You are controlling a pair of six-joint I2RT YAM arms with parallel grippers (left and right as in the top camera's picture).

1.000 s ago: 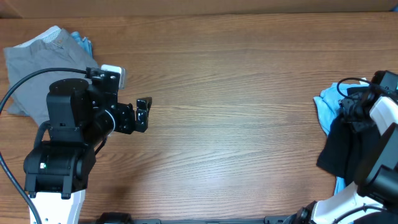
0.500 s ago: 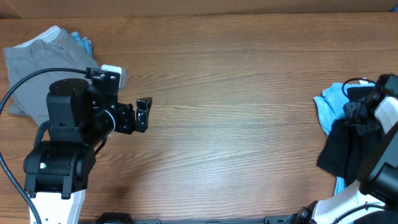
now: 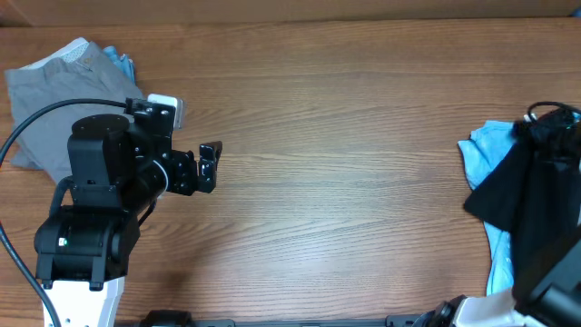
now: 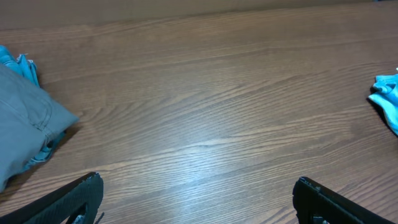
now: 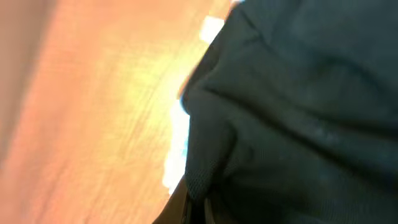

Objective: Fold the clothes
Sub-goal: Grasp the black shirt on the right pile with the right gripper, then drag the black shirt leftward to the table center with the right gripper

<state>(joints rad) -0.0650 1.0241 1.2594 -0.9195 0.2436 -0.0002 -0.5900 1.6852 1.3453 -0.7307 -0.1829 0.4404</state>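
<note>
Here my left gripper (image 4: 198, 182) hangs over the table (image 3: 345, 136) left of centre, fingers spread wide and holding nothing, and the grey garment (image 3: 45, 100) lies in the upper left corner. At the right edge a black cloth (image 3: 522, 195) drapes partly over a blue cloth (image 3: 479, 150), and my right gripper is clenched on the black cloth.

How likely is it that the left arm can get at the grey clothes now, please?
Likely yes: the grey clothes lie close beside the left arm, and its open, empty pincer needs turning toward them and lowering.
</note>
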